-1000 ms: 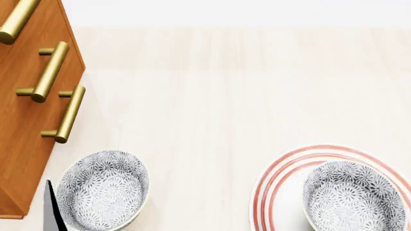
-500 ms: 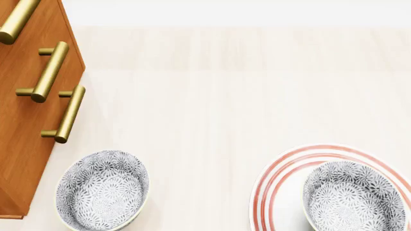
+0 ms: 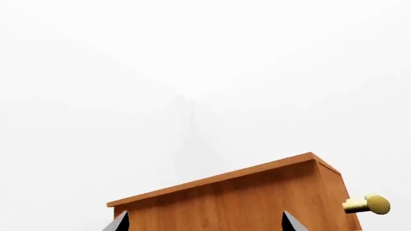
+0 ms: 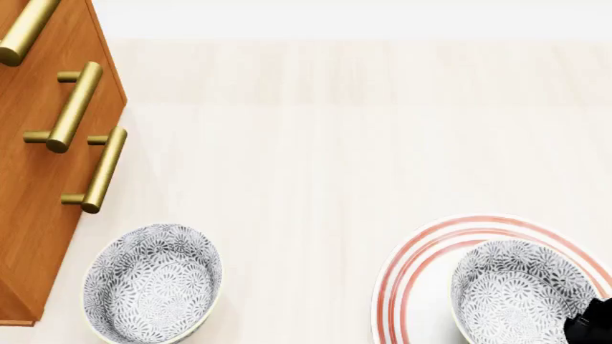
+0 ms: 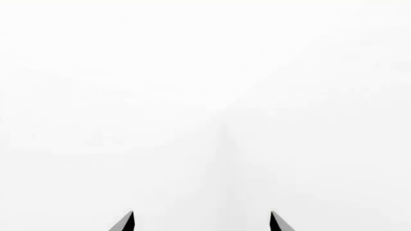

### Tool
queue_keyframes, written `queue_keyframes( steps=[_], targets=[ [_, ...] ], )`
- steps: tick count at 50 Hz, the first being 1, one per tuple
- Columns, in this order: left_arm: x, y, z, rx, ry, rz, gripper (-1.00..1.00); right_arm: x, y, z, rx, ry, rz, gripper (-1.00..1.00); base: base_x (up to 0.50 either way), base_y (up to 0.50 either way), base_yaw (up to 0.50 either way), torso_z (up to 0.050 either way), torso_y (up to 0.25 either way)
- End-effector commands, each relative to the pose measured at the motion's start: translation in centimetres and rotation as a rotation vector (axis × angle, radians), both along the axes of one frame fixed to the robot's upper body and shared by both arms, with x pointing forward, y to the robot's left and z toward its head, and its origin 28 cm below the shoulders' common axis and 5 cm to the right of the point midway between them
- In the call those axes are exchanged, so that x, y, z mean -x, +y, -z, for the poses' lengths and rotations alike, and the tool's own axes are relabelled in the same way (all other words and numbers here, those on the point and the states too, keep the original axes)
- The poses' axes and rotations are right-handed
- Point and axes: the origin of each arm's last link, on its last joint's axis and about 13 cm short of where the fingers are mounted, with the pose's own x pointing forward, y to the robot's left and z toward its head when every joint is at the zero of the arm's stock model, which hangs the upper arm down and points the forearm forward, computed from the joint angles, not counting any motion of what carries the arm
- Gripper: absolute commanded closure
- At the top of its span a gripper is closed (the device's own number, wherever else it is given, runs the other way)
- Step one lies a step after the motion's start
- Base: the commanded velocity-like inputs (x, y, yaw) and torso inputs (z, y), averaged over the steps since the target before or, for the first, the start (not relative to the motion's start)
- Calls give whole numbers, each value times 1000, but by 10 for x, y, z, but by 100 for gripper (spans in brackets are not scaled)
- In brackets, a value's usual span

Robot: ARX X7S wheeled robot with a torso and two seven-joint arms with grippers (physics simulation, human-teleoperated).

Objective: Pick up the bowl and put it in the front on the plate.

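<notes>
We noted the right gripper (image 5: 199,222), jaws wide and empty like the left gripper (image 3: 202,222), newly entering beside the plate (image 4: 411,266), its bowl (image 4: 521,292) seated.

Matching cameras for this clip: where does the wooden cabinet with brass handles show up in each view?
Head view: the cabinet runs along the left edge, beside the bowl.
Left wrist view: the cabinet fills the bottom centre, beyond the open left end effector.
Right wrist view: not in it.
Shared landmark: a brass handle, also seen from the head.
</notes>
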Motion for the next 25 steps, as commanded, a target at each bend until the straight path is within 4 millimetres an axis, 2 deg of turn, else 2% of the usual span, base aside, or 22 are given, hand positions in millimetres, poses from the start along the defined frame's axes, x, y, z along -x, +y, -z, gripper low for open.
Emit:
queue_keyframes(
  steps=[1,9,25],
  targets=[
    [-11,11,-29,-16,-139,-93,-100,-2,-9,-30,84,-216,103,-100,0,0,0,0,0],
    [-12,11,-25,-6,-131,-92,-100,-4,-8,-26,70,-212,111,-100,0,0,0,0,0],
    [-13,13,-39,1,-169,-113,-100,-7,-7,-30,47,-222,110,-100,0,0,0,0,0]
  ],
)
